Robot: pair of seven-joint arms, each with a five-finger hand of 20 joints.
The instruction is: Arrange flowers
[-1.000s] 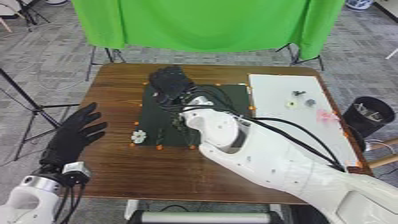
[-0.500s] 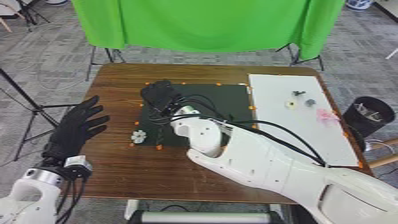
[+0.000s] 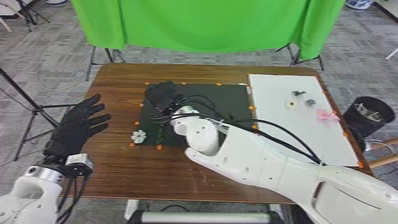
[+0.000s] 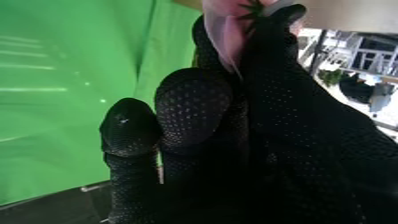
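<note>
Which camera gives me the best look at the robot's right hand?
The right wrist view: the right hand looms close, pinching a pink flower. The head view shows it small, over the dark mat.

One camera sits up on the robot's head. It looks ahead and down from high up, so the table (image 3: pixel 120 170) is in the middle of the frame. The green cloth (image 3: pixel 209 25) hangs at the top, with floor (image 3: pixel 53 65) around. The other camera sits on the right arm's wrist, very close to the right hand (image 3: pixel 163 94). It looks along the fingers (image 4: pixel 191 105), out to the cloth and a bright room (image 4: pixel 369 60). Both views share the right hand and the cloth, which looks bigger in the wrist view.
</note>
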